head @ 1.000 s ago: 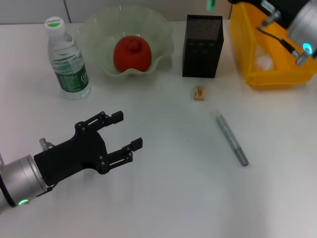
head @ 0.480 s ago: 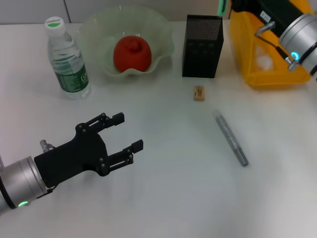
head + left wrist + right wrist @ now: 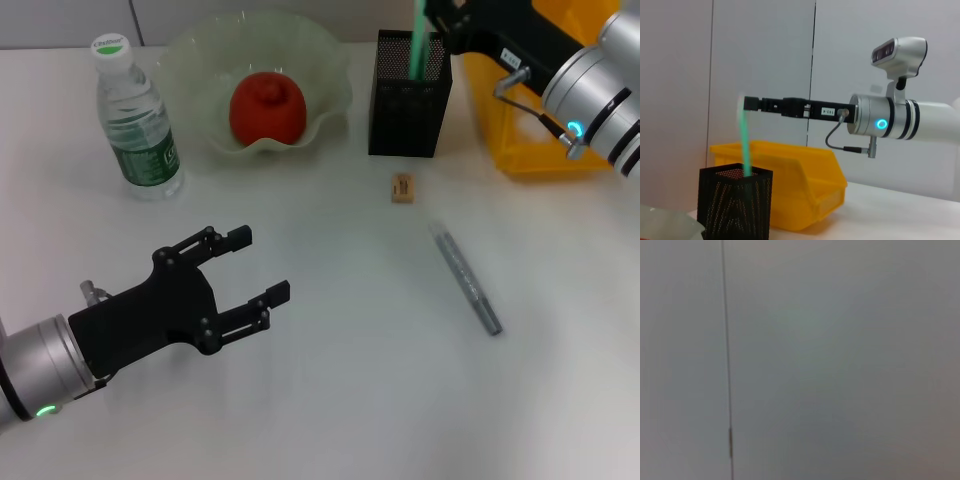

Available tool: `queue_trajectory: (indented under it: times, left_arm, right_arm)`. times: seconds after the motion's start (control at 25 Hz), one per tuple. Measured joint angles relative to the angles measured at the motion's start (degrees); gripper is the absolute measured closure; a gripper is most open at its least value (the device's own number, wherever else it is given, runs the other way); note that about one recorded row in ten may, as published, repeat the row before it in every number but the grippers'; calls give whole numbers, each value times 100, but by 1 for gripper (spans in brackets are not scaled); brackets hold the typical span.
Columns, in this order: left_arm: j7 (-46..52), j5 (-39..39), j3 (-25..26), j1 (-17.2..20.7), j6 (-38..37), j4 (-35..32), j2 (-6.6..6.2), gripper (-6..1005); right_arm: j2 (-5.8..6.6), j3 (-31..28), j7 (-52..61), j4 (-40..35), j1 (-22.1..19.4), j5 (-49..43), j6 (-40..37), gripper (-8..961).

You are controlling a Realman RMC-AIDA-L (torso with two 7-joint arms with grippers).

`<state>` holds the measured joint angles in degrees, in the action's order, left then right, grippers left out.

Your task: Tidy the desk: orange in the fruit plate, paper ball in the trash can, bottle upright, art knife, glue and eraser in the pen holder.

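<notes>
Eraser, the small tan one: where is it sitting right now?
In the head view the small tan eraser lies on the white desk, right of centre, just in front of the black mesh pen holder and behind the grey art knife.

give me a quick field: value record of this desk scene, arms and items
right gripper: above the pen holder, shut on green stick whose lower end is inside the holder
left gripper: open, hovering over bare table, holding nothing
orange: in the fruit plate
bottle: upright, beside the plate
eraser: on the table in front of the holder
grey pen-like tool: lying flat on the table
yellow bin: beside the holder
</notes>
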<state>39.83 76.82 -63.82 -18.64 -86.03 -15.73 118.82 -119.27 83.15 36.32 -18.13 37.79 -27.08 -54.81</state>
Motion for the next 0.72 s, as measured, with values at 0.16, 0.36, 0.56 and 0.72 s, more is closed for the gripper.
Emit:
queue_trajectory:
  times: [0.16, 0.36, 0.56, 0.72]
  left_arm:
    - [0, 0, 7, 13, -25, -1, -7, 222]
    - [3, 0, 17, 30, -29, 0, -16, 223]
    - [40, -1, 20, 36, -34, -24, -25, 222]
    - [49, -1, 3, 30, -55, -35, -25, 222]
  right_arm:
    - [0, 14, 54, -8, -6, -113, -14, 686]
    - [23, 32, 437, -383, -246, -245, -147, 530]
    - [248, 83, 3118, -2691, -1051, -2231, 377, 350]
    - [225, -336, 6695, -4812, -1260, -5660, 38, 204]
